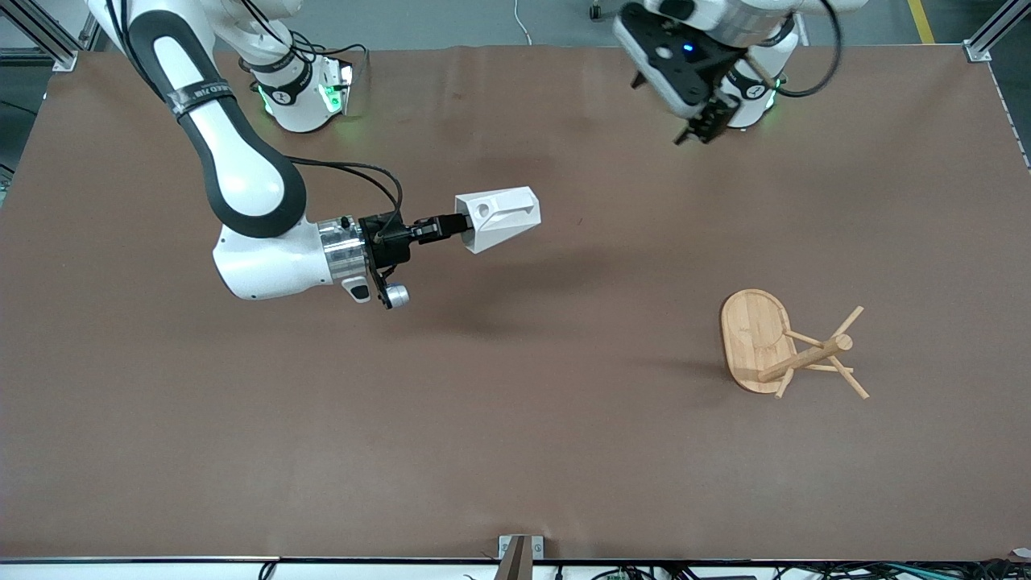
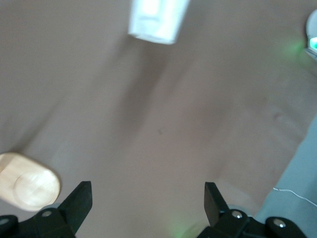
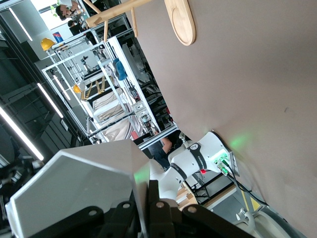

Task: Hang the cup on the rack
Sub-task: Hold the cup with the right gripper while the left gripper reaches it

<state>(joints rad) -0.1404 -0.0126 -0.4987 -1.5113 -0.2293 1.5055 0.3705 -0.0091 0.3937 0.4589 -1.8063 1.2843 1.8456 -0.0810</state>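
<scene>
Front view shows the white faceted cup (image 1: 501, 217) up in the air over the bare middle of the brown table (image 1: 515, 451), lying sideways, its rim wall pinched in the nearly closed right gripper (image 1: 461, 228). Well apart, toward the left arm's end of the table, the bamboo rack (image 1: 785, 345) stands on its oval base. Over the table edge near its own base, the left gripper (image 1: 701, 129) moves, fingers (image 2: 79, 198) spread wide and empty.
</scene>
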